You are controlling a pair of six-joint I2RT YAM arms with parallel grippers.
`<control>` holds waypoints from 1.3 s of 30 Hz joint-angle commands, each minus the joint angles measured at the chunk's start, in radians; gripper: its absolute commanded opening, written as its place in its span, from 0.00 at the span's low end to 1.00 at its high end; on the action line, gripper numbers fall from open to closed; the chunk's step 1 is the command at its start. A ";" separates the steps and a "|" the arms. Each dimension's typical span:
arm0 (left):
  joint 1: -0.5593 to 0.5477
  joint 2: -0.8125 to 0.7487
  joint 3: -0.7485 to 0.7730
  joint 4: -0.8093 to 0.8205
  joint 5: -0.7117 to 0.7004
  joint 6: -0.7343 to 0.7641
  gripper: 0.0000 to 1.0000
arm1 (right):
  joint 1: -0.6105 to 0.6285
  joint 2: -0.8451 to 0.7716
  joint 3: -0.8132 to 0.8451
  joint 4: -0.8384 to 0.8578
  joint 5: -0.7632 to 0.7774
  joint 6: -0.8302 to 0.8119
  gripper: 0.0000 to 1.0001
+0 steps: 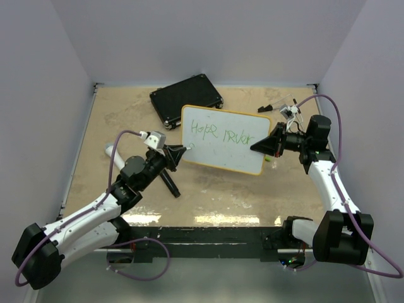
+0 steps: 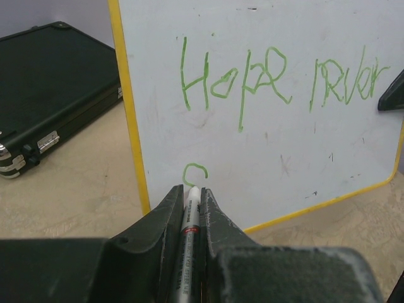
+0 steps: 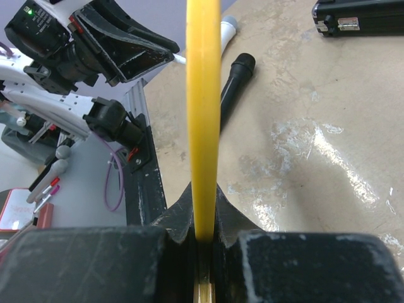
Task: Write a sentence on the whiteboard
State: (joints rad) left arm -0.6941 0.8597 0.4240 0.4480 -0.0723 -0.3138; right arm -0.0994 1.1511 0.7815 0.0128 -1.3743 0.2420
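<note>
The whiteboard (image 1: 224,140) with a yellow rim is held tilted above the table. My right gripper (image 1: 257,147) is shut on its right edge; the right wrist view shows the yellow rim (image 3: 203,113) edge-on between the jaws. The sentence (image 2: 278,76) is green handwriting across the board's upper part, and a small green curl (image 2: 194,172) sits lower left. My left gripper (image 1: 184,150) is shut on a white marker (image 2: 190,211) whose tip touches the board at that curl.
A black case (image 1: 186,99) lies at the back behind the board, also in the left wrist view (image 2: 50,88). A black cylindrical object (image 1: 169,183) lies on the table under my left arm. Small clear items (image 1: 283,107) sit at the back right.
</note>
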 commanded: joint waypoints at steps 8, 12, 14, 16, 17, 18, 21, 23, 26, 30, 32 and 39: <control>0.001 0.047 0.047 0.017 0.068 -0.010 0.00 | -0.002 -0.028 0.028 0.036 -0.058 -0.003 0.00; 0.001 0.029 0.039 -0.023 0.057 -0.011 0.00 | -0.002 -0.025 0.028 0.038 -0.058 -0.001 0.00; 0.001 0.013 0.038 -0.055 0.031 -0.010 0.00 | -0.002 -0.027 0.027 0.038 -0.058 -0.003 0.00; 0.001 -0.004 0.039 -0.086 0.014 -0.007 0.00 | -0.003 -0.027 0.027 0.036 -0.058 -0.001 0.00; 0.001 -0.007 0.041 -0.094 0.002 -0.004 0.00 | -0.003 -0.030 0.027 0.036 -0.058 -0.001 0.00; 0.002 -0.010 0.041 -0.101 -0.003 -0.002 0.00 | -0.003 -0.028 0.027 0.036 -0.058 -0.001 0.00; 0.002 -0.025 0.042 -0.108 -0.015 0.002 0.00 | -0.003 -0.030 0.028 0.036 -0.058 -0.001 0.00; 0.002 -0.030 0.045 -0.098 -0.017 0.004 0.00 | -0.002 -0.028 0.027 0.038 -0.058 -0.003 0.00; 0.004 -0.054 0.061 -0.069 0.029 0.002 0.00 | -0.002 -0.030 0.027 0.035 -0.058 -0.001 0.00; 0.002 -0.108 0.093 -0.092 0.051 -0.004 0.00 | -0.002 -0.031 0.027 0.036 -0.057 -0.003 0.00; 0.002 -0.131 0.101 -0.109 0.045 -0.007 0.00 | -0.003 -0.033 0.025 0.036 -0.057 -0.003 0.00; 0.004 -0.182 0.104 -0.143 0.025 -0.074 0.00 | -0.002 -0.034 0.022 0.039 -0.058 -0.003 0.00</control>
State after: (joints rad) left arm -0.6941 0.6838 0.4995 0.3092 -0.0395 -0.3321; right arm -0.0994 1.1511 0.7815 0.0120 -1.3762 0.2413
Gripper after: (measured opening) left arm 0.166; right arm 0.058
